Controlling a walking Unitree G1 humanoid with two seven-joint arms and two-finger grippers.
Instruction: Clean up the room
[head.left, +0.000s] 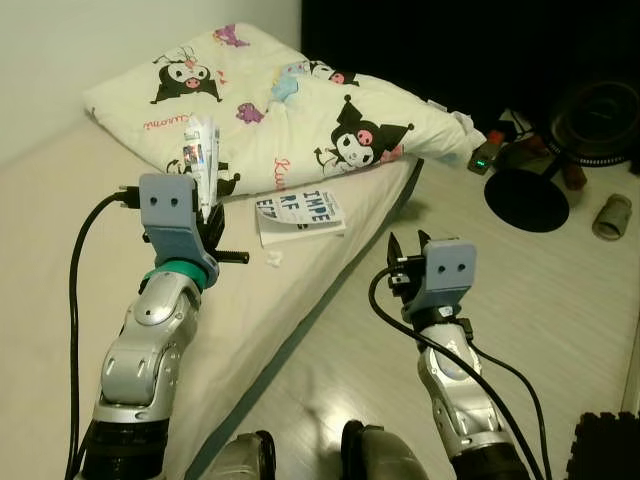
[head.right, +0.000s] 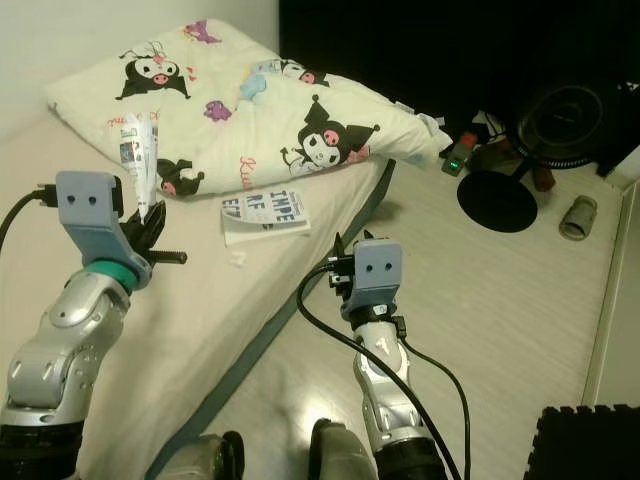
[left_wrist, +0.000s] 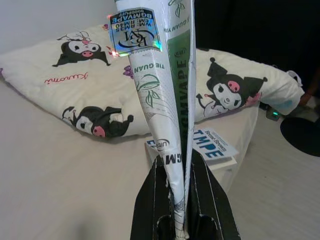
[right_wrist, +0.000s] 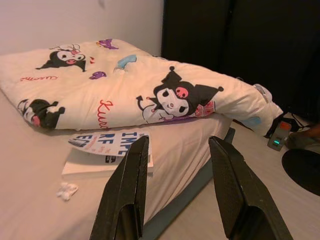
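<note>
Above the bed (head.left: 60, 200), the left end effector (head.left: 208, 232) holds a flat, empty wrapper (left_wrist: 165, 95) squeezed tight between its two black fingers (left_wrist: 150, 205). The wrapper sticks straight up from the fingers, so it looks like trash that has been picked up off the bed and is being carried, probably to be thrown away.

The right end effector (head.right: 345, 268) hangs over the floor (head.left: 520, 300) just past the bed's edge. Its fingers (right_wrist: 127, 190) are spread wide and hold nothing.

More mess lies in front of it on the bed: a book (right_wrist: 107, 147) beside the cartoon blanket (head.left: 290, 110) and a tiny white scrap (right_wrist: 66, 190) close by. Both are near the open fingers but not touching them.
</note>
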